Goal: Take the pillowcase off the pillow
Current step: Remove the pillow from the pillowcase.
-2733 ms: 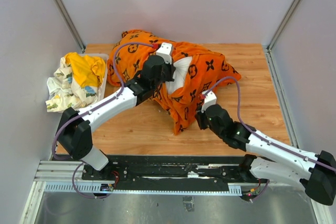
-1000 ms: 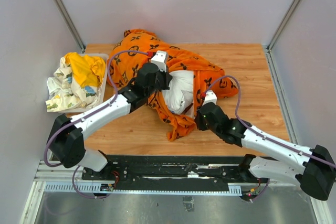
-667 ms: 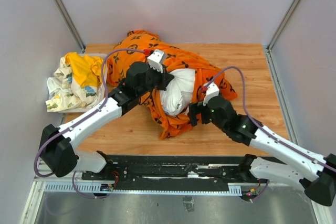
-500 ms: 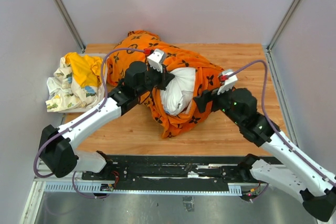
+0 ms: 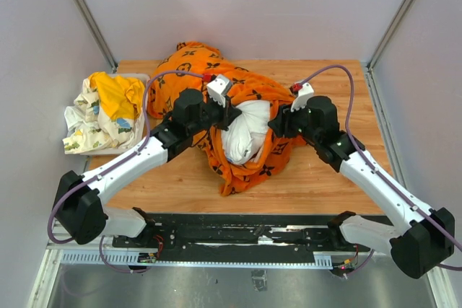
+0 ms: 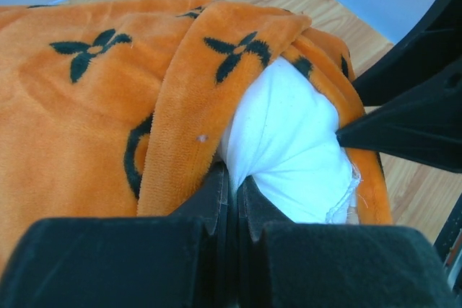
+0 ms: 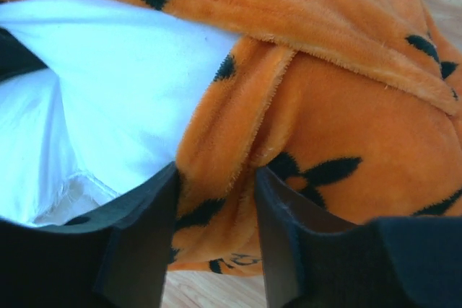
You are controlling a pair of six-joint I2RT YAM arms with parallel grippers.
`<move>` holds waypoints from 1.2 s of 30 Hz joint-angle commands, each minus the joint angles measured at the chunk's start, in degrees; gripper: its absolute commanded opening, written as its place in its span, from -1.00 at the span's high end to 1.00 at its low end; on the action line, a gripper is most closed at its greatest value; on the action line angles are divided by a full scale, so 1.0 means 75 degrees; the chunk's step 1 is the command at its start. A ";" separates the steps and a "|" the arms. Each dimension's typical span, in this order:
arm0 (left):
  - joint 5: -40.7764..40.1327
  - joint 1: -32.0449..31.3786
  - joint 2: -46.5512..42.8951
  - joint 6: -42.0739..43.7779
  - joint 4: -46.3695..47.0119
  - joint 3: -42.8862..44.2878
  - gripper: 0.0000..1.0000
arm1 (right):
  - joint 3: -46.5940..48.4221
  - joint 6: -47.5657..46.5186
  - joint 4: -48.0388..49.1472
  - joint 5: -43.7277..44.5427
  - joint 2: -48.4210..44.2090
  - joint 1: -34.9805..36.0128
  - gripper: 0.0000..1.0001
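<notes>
The orange pillowcase (image 5: 249,91) with black motifs lies bunched at the table's middle, its opening facing front. The white pillow (image 5: 244,131) bulges out of it. My left gripper (image 5: 229,113) is shut on a pinch of the pillow's white fabric (image 6: 289,142), next to the pillowcase's hem (image 6: 188,135). My right gripper (image 5: 276,125) is at the pillow's right side, its jaws open and astride a thick fold of the pillowcase (image 7: 238,142). In the right wrist view the gripper (image 7: 215,200) has orange plush between its fingers (image 7: 144,214), with the pillow (image 7: 123,77) to the left.
A pile of yellow cloth (image 5: 119,94) and white floral-print cloth (image 5: 86,131) sits at the table's left edge. Grey walls and metal posts enclose the wooden table (image 5: 339,171). The right arm's black body (image 6: 419,106) sits close to the left gripper.
My right arm has swung from the pillow's front up to its right side, onto the pillowcase's edge. The left gripper keeps its hold on the pillow and has shifted slightly toward the table's front.
</notes>
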 commanded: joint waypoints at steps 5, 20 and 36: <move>-0.0276 0.0083 -0.0234 0.0202 0.1312 -0.0033 1.00 | 0.0204 0.0359 -0.0103 0.0175 0.0289 -0.0494 0.60; -0.1832 0.0345 -0.0776 -0.0784 0.1576 -0.0068 0.99 | -0.1436 0.2528 0.0133 0.0177 0.0066 -0.3161 0.90; 0.3219 0.0680 -0.1619 -0.1302 0.3255 -0.0933 1.00 | -0.2042 0.2908 0.0839 -0.0372 0.0779 -0.3081 0.48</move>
